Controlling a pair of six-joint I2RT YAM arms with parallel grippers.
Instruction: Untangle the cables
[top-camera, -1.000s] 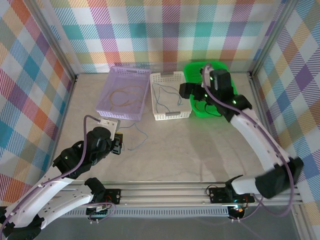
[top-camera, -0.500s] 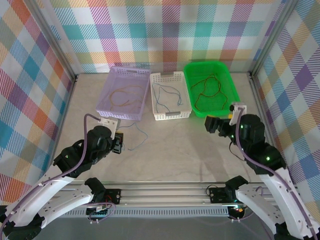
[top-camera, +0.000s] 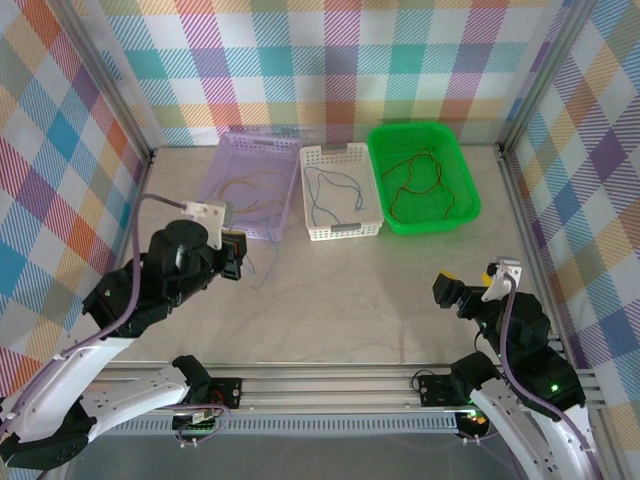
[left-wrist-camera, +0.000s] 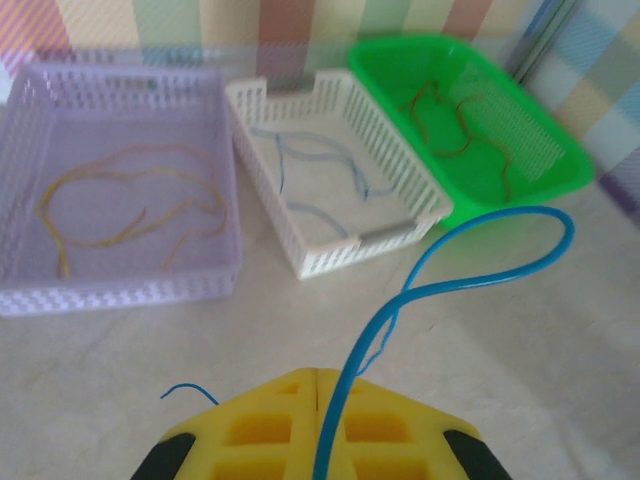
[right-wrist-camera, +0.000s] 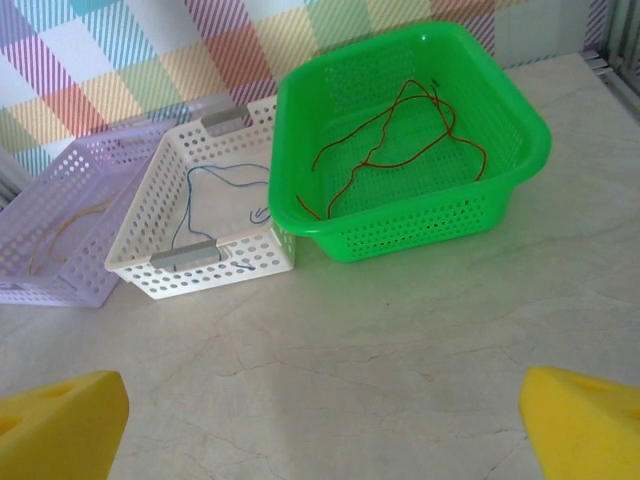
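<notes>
I hold the left gripper (left-wrist-camera: 318, 400) pinched shut on a blue wire (left-wrist-camera: 332, 415), raised near the purple basket (left-wrist-camera: 120, 290) so that, I judge, the loop hangs free (nothing else snagged). The right gripper (right-wrist-camera: 322, 425) stands wide and empty, parked near right.

Purple basket: yellow wire (left-wrist-camera: 120, 180). White basket (left-wrist-camera: 330, 250): second blue strand (left-wrist-camera: 330, 165). Green basket (left-wrist-camera: 560, 175): red-brown wire (left-wrist-camera: 455, 130).

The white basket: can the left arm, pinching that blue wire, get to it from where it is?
Probably yes. The left gripper, shut on the blue cable, sits a little short of the white basket, with bare table between them, and the basket's top is open.
</notes>
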